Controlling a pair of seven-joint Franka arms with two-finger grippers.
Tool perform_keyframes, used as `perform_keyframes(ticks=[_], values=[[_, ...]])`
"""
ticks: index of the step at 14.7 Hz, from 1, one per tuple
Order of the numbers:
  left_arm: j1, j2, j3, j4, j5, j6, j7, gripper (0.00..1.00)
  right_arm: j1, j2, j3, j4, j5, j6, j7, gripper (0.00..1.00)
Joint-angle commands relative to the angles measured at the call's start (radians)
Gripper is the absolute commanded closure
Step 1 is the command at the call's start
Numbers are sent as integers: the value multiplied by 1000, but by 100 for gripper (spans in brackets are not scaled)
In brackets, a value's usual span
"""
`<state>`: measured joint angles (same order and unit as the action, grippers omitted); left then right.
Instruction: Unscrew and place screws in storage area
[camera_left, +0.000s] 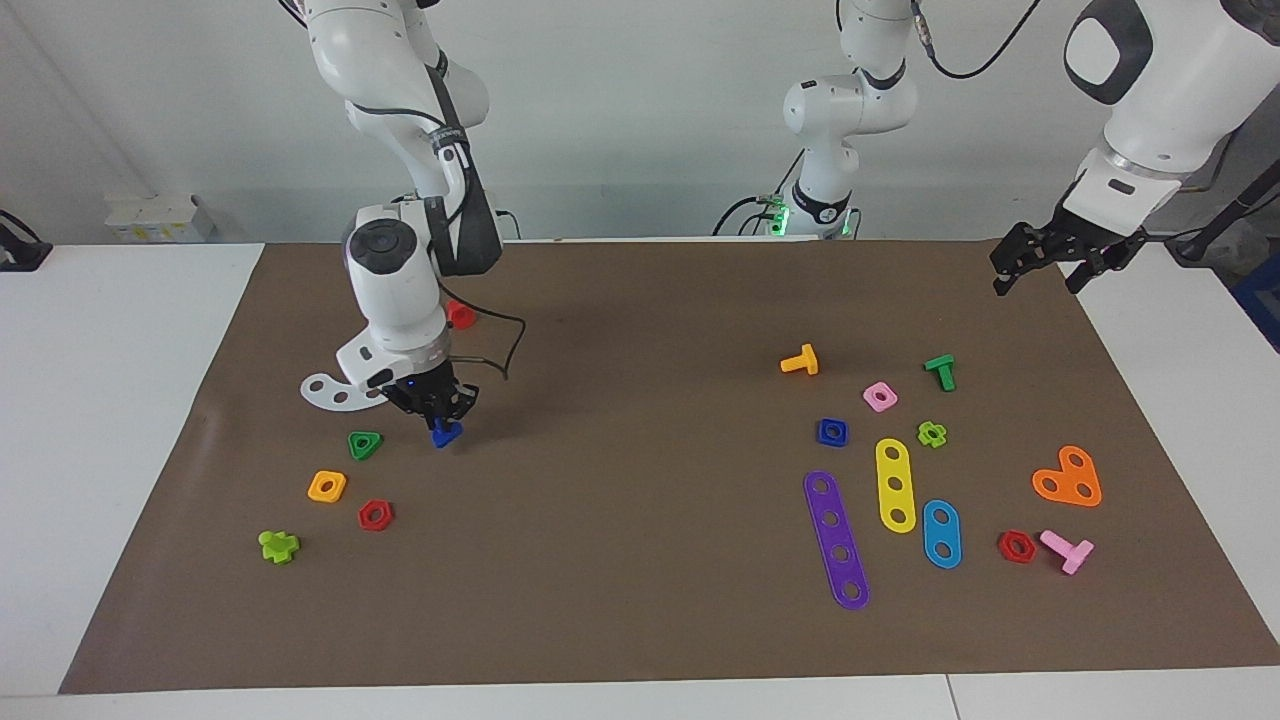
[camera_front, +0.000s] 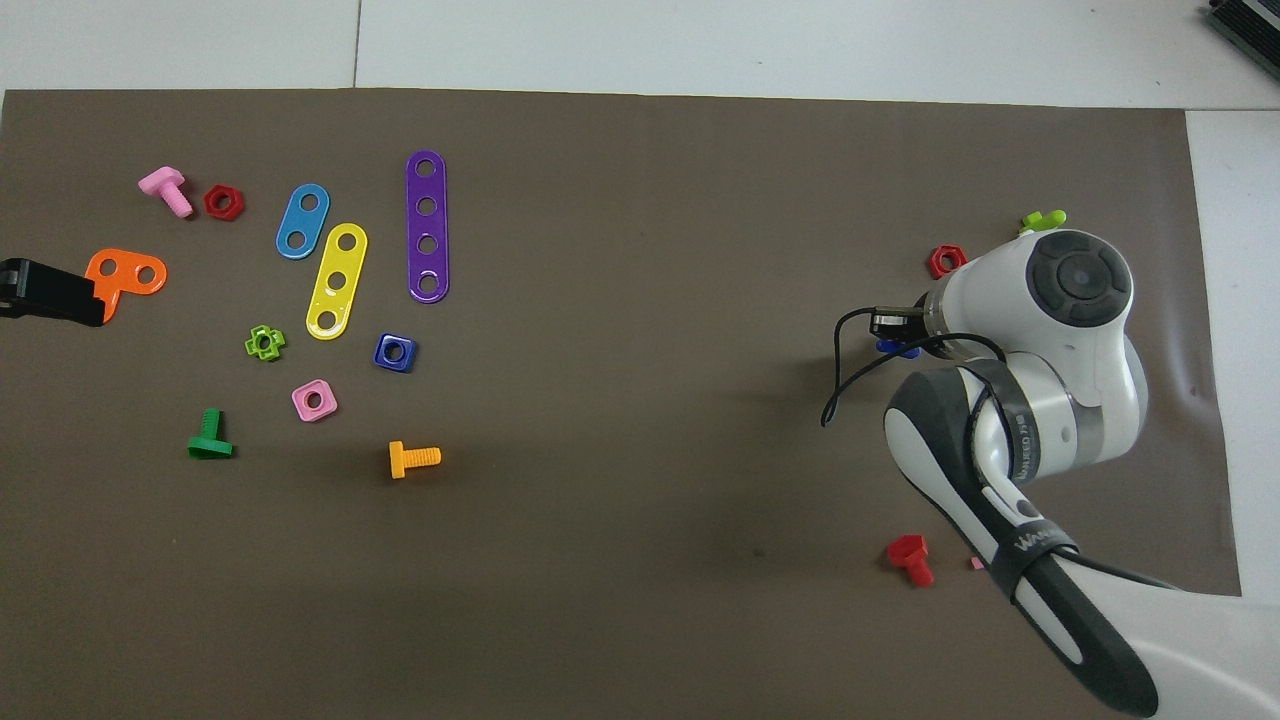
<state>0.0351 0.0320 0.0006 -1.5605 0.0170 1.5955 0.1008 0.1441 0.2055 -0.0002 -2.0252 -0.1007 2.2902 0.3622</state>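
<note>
You are looking at a robotics lab. Two white robot arms (camera_left: 400, 180) stand at the edge of a white tabletop (camera_left: 120, 400), their bases lit by green status lights (camera_left: 778, 212), with cables running up the joints. A brown mat (camera_left: 640, 560) covers the work area, strewn with bright plastic toy construction parts (camera_left: 896, 484) laid out as test pieces. A plain white wall (camera_left: 650, 100) backs the setup.

White table (camera_left: 120, 400) under brown mat (camera_left: 640, 560)
</note>
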Motion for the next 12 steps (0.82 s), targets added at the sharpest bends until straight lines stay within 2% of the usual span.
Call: perform_keyframes(ticks=[1,9,10,11,12], values=[[5,-3,1,28,-17,11,-3,0,-38,12,14,-23,7,55,-42,100],[-8,5,-2,63,-19,21,-4,0,-78,57,16,-15,15,123,-80,100],[-8,5,-2,63,-19,23,-4,0,-77,55,14,-15,15,124,-81,81],[-6,5,-2,63,-19,27,-4,0,-77,55,14,-17,15,124,-80,79],[-3,3,-2,62,-19,37,-4,0,-75,55,14,-18,15,123,-80,68]])
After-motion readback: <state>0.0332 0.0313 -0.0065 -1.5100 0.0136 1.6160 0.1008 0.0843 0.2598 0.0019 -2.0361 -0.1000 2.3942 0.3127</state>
